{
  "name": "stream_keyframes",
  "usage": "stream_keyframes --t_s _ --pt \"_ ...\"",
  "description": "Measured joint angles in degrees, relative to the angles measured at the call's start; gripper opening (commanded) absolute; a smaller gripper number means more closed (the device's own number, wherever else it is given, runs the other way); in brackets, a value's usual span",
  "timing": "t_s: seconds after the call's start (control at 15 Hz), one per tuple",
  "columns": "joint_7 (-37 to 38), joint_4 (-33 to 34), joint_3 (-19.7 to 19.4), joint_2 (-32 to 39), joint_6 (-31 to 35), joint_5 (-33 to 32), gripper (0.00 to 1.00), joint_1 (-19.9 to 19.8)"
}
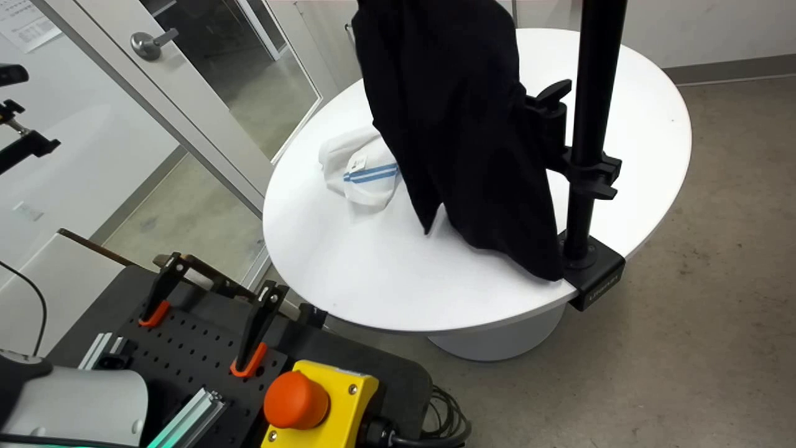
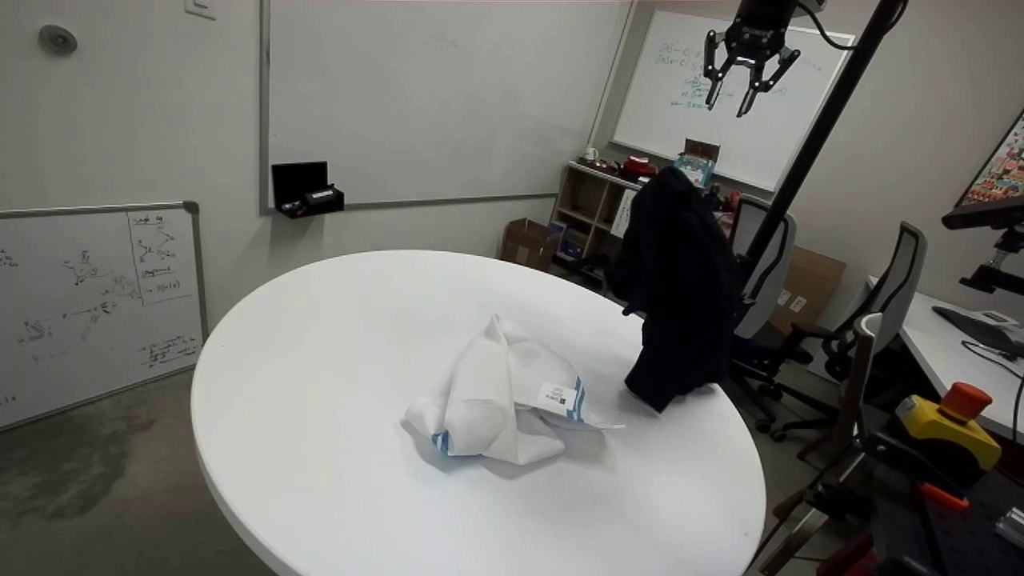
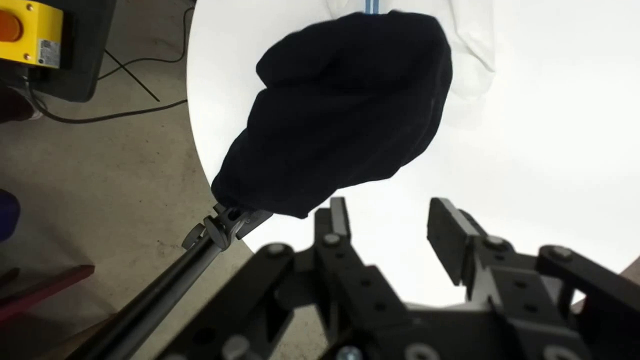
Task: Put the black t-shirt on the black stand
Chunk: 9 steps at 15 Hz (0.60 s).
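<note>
The black t-shirt (image 1: 448, 130) hangs draped from the side arm of the black stand (image 1: 597, 93), beside its pole. Its lower edges reach down to the white round table. The t-shirt (image 2: 684, 296) and the stand's pole (image 2: 832, 136) also show in an exterior view. In the wrist view the t-shirt (image 3: 345, 115) covers most of the side arm, and the pole (image 3: 155, 300) runs to the lower left. My gripper (image 2: 727, 111) is open and empty, well above the t-shirt. In the wrist view its fingers (image 3: 390, 205) are apart with nothing between them.
A crumpled white cloth with blue stripes (image 2: 504, 392) lies on the white table (image 2: 320, 344) near the t-shirt. The stand's pole rises close to my gripper. A yellow box with a red button (image 1: 342, 398) sits on the robot's dark cart (image 1: 398, 379).
</note>
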Motion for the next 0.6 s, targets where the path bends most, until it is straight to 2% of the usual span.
stream_keyframes --t_s 0.2,0.6 --pt "0.16 0.50 0.19 0.42 0.00 0.00 1.00 0.17" --pt "-0.24 0.64 0.79 0.26 -0.27 0.11 1.00 0.66"
